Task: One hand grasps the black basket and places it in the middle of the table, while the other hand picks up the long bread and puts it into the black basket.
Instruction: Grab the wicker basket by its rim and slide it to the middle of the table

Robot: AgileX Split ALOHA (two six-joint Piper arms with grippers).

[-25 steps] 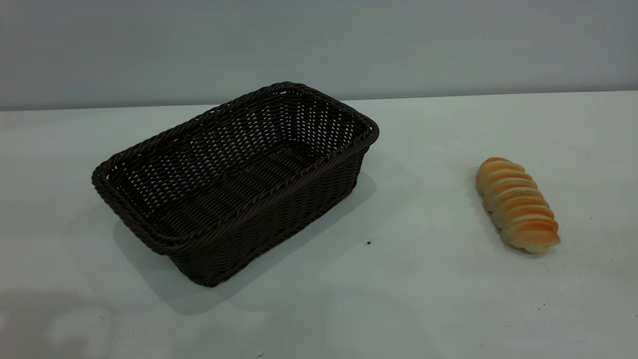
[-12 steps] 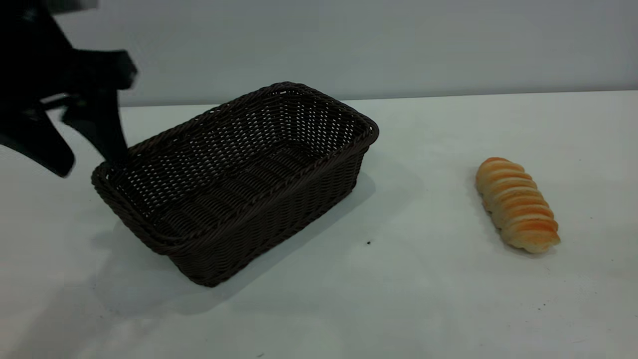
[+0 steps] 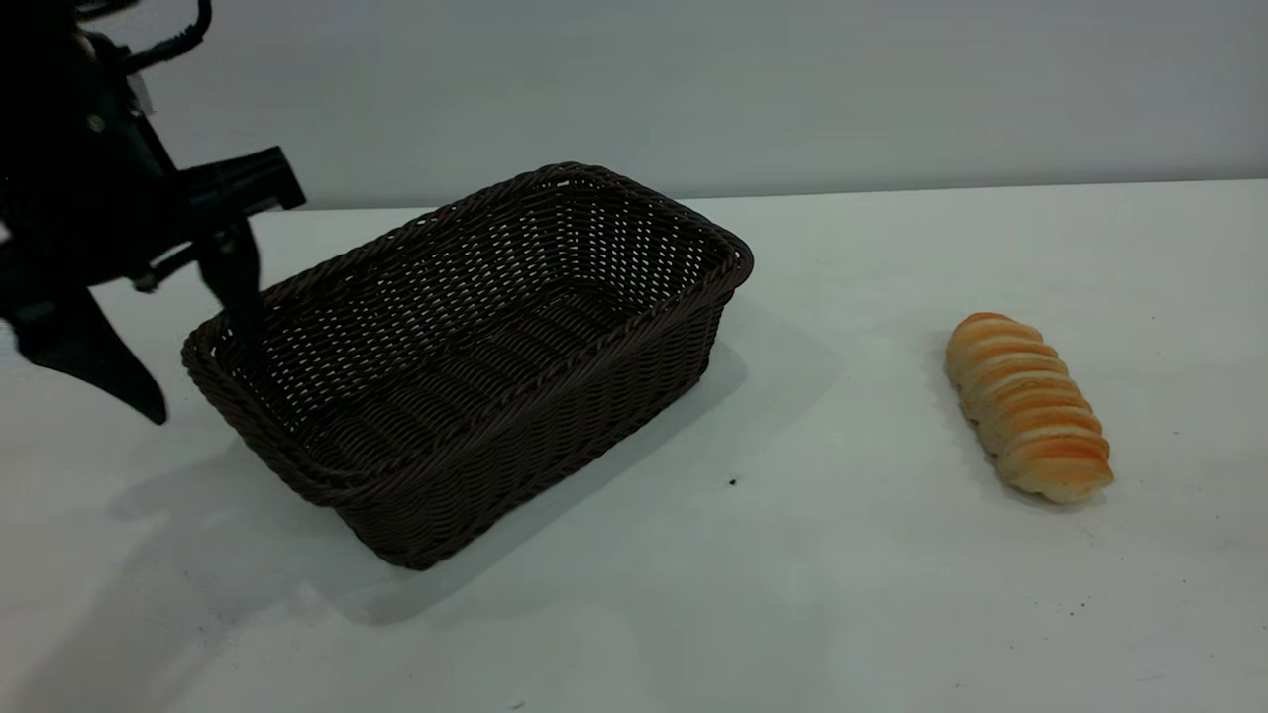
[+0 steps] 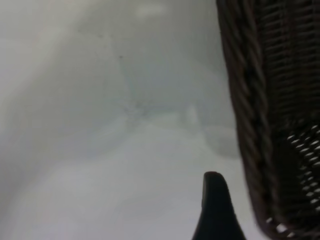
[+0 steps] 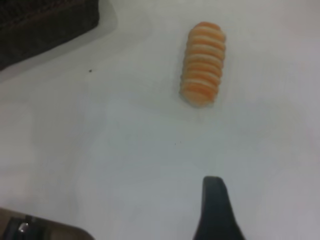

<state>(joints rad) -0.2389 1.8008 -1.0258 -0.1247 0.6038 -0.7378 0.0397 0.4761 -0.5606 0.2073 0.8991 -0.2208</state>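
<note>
Two things wait on the worktop [image 3: 812, 594], neither yet moved. The black basket [image 3: 466, 361] sits left of centre, empty; the long bread [image 3: 1028, 406] lies well apart at the right, untouched. The left tool [image 3: 163, 327] hangs at the basket's left end, spread wide and holding nothing, one finger inside the rim, the other outside over the worktop. The right tool shows only one fingertip [image 5: 216, 210] in its wrist view, well away from the bread; its opening I cannot tell. By my judgement everything is left: gripping and centring the basket, then loading the bread.
</note>
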